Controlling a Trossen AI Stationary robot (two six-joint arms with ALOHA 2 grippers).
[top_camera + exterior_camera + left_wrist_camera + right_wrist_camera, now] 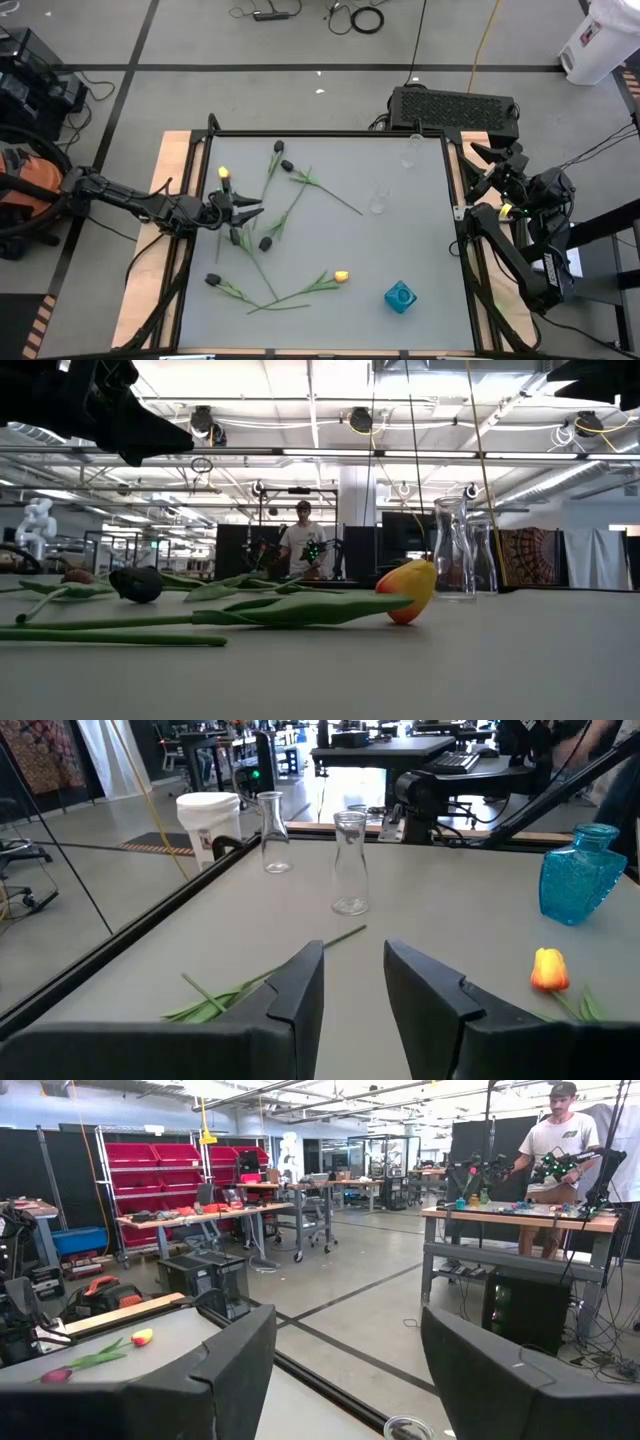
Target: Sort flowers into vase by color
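Several tulips lie flat on the grey table: a yellow bud, an orange-yellow one, and dark buds. Their green stems cross one another. Two clear glass vases and a blue vase stand upright. My left gripper hovers open at the table's left among the flowers, with nothing between its fingers. My right gripper stays open off the table's right edge.
Black rails frame the table. A stem with leaves lies just past my left gripper's fingers. The table's right holds only the vases. A person stands at a bench in the room beyond.
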